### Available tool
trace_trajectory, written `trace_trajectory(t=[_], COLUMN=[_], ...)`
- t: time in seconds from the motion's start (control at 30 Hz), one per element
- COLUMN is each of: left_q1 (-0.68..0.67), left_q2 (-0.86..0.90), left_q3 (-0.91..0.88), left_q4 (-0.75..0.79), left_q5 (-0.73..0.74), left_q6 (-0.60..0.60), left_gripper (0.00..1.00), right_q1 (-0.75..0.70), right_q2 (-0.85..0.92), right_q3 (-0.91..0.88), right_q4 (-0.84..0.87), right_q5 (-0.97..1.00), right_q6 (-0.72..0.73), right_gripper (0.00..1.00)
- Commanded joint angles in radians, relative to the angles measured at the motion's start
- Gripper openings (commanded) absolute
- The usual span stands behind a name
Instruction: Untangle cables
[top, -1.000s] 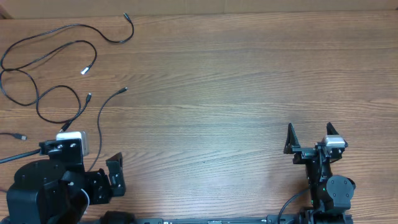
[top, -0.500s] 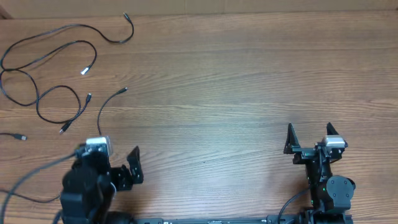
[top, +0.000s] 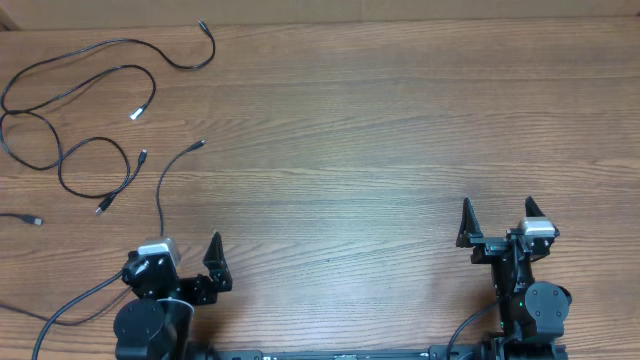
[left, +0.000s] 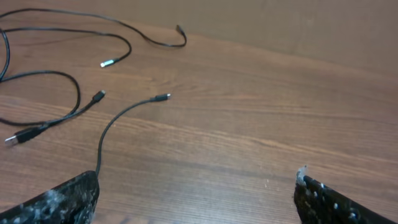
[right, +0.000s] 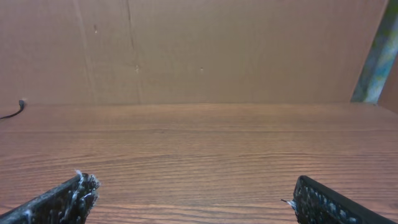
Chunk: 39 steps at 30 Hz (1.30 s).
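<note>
The cables (top: 80, 70) lie in loose loops at the table's far left, with a silvery white tip (top: 138, 112) and small plug ends (top: 143, 155). One thin cable (top: 160, 195) runs from its plug (top: 200, 144) down toward my left gripper (top: 183, 258), which is open and empty near the front edge. In the left wrist view this cable (left: 109, 127) passes behind the left finger; the gripper (left: 196, 199) holds nothing. The silvery tip (left: 109, 62) shows there too. My right gripper (top: 498, 220) is open and empty at the front right, far from the cables; it also shows in the right wrist view (right: 196, 196).
A brown cardboard wall (right: 199, 50) stands along the far table edge. A thicker black arm cord (top: 70, 305) trails at the front left. A cable end (right: 18, 106) shows at the far left of the right wrist view.
My left arm has swung right from the front left corner and now faces forward, fingers open. The cables and the right arm have not moved.
</note>
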<state>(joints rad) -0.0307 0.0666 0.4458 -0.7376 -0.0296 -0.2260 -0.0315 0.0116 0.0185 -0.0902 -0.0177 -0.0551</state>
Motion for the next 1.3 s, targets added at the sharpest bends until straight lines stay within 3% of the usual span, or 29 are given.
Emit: trace_trajectory(t=[0.0, 0.2, 0.47, 0.73, 0.93, 1.2, 1.27], left_q1=[0.04, 0.084, 0.083, 0.082, 0.062, 0.062, 0.062], left_q2=[-0.019, -0.063, -0.063, -0.063, -0.063, -0.063, -0.063], left_q3=[-0.045, -0.158, -0.227, -0.434, -0.441, -0.441, -0.441], left_q4=[0.073, 0.281, 0.423, 0.859, 0.866, 0.659, 0.658], left_q5=[0.058, 0.114, 0.137, 0.238, 0.159, 0.051, 0.051], left_q6=[0.021, 0.036, 0.09, 0.091, 0.1, 0.103, 0.154], left_gripper=[1.0, 0.99, 0.99, 1.0, 1.0, 1.0, 1.0], right_q1=[-0.002, -0.003, -0.003, -0.003, -0.003, -0.003, -0.003], right_q2=[-0.009, -0.009, -0.009, -0.009, -0.009, -0.009, -0.009], right_q3=[-0.01, -0.01, -0.01, -0.01, -0.01, -0.01, -0.01], right_q4=[0.005, 0.005, 0.005, 0.005, 0.005, 0.005, 0.005], right_q5=[0.013, 0.013, 0.013, 0.013, 0.013, 0.013, 0.013], right_q6=[0.005, 0.005, 0.005, 0.005, 0.005, 0.005, 0.005], right_gripper=[1.0, 1.0, 1.0, 1.0, 1.0, 1.0, 1.0])
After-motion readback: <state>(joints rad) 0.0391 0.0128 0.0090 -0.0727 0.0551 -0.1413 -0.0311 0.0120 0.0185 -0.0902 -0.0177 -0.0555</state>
